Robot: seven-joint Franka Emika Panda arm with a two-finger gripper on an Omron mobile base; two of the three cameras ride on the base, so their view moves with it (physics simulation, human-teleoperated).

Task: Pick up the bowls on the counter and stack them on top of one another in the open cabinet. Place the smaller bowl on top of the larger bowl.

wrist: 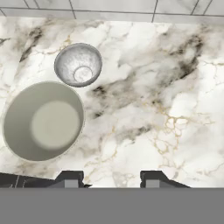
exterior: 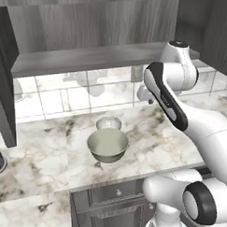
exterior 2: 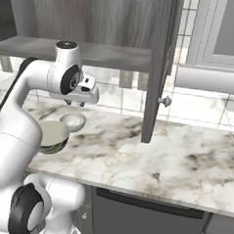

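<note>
I'm still at the first pick: both bowls sit on the tabletop (wrist: 175, 87), the smaller bowl (wrist: 78, 64) just behind the larger bowl (wrist: 43, 120), nearly touching. My end effector (wrist: 112, 178) hovers above bare marble beside the larger bowl, fingers apart, grasping nothing. Next I'd shift over its rim and descend. The open cabinet (exterior: 85, 58) shelf overhangs; its doors stand aside.

I counted two bowls on the counter (wrist: 144, 87): one larger bowl (wrist: 43, 121), grey-green, and one smaller bowl (wrist: 78, 64), whitish-grey. I noted one open cabinet (exterior: 85, 58) above, with two doors. My own fingers (wrist: 70, 179) numbered two.
</note>
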